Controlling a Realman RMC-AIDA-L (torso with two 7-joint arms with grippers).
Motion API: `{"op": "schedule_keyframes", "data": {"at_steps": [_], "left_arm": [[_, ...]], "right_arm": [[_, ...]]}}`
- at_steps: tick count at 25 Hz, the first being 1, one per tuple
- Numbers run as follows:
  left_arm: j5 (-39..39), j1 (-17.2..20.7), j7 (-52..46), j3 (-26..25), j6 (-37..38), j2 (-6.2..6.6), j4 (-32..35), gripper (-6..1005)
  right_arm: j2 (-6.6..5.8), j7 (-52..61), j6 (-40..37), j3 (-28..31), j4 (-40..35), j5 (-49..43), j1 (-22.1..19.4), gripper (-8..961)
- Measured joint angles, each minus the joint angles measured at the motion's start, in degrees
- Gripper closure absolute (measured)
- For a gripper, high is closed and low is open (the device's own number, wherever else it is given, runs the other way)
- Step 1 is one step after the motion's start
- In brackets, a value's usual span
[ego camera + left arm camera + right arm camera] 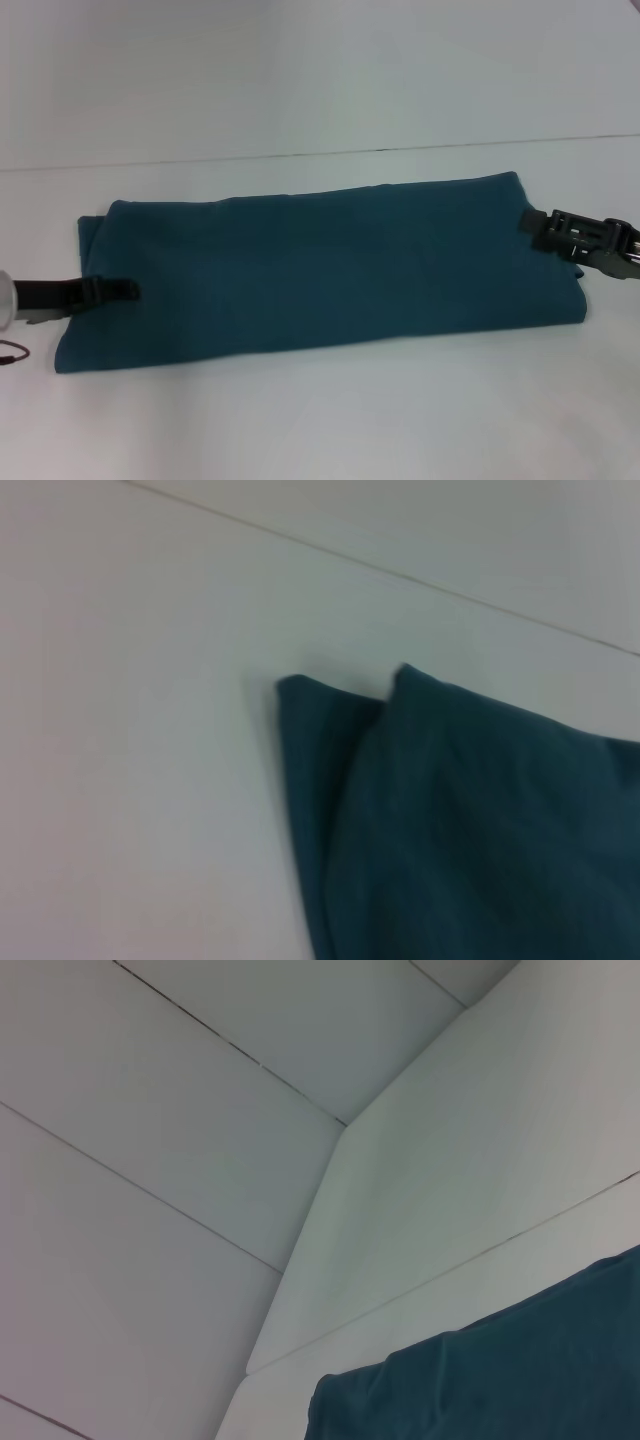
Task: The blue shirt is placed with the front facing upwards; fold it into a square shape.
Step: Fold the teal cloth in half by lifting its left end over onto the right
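The blue shirt (320,265) lies on the white table as a long, folded band running left to right, plain teal side up with no print showing. My left gripper (125,290) reaches in low over the shirt's left end. My right gripper (532,226) sits at the shirt's right end, near its far corner. The left wrist view shows two layered corners of the blue shirt (460,820) on the table. In the right wrist view only one edge of the blue shirt (500,1385) shows.
The white table (320,430) extends in front of and behind the shirt, and a thin seam line (400,150) crosses it behind the shirt. A white wall rises beyond. A thin dark cable (12,352) lies at the left edge.
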Motion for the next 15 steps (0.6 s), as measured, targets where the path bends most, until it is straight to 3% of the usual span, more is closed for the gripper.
{"op": "schedule_keyframes", "data": {"at_steps": [5,11,15], "left_arm": [[-1.61,-1.56,-0.07,0.09,3.6,-0.98,0.23,155],[-5.07,-2.57,-0.67,0.0,4.99,-0.58,0.17,171],[-4.72,-3.02,-1.61,0.14,4.74,-0.09,-1.08,306]], "right_arm": [[0.0,0.0,-0.11,0.05,0.0,0.0,0.0,179],[0.0,-0.07,-0.26,0.13,0.0,0.0,-0.28,179],[0.0,-0.08,-0.33,0.38,0.0,0.22,-0.7,179]]}}
